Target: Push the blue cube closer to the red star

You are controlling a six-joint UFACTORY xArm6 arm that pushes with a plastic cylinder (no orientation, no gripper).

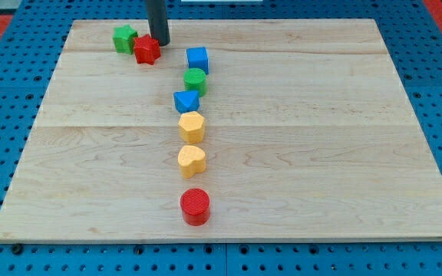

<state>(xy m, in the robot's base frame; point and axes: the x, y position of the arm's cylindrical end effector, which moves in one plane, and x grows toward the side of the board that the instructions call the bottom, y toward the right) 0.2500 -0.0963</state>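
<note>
Near the view's top, a little left of centre, the blue cube [197,59] sits flat on the desk [321,138], heading a column of blocks. It is roughly as wide as it is deep, so I read no true long axis; its faces look slightly turned against the desk's edges.

Just below it lies a green cylinder [195,80], then a blue wedge-like block [186,100], two yellow blocks [192,126] [192,160], and a red cylinder [196,206] well apart at the view's bottom.

The red star [147,50] is near the cube, to the view's left, with a green star-like block [124,38] just beside it.

My tool is a plain rod with nothing to open or close. My tip [159,43] stands touching or just beside the star's upper right edge, between star and cube.

Procedure, as I judge it: carry the tip round the top of the cube to its right face, without nudging the star. Push leftward through the cube's centre to avoid spin. Keep clear of the green cylinder. Stop short of contact.
</note>
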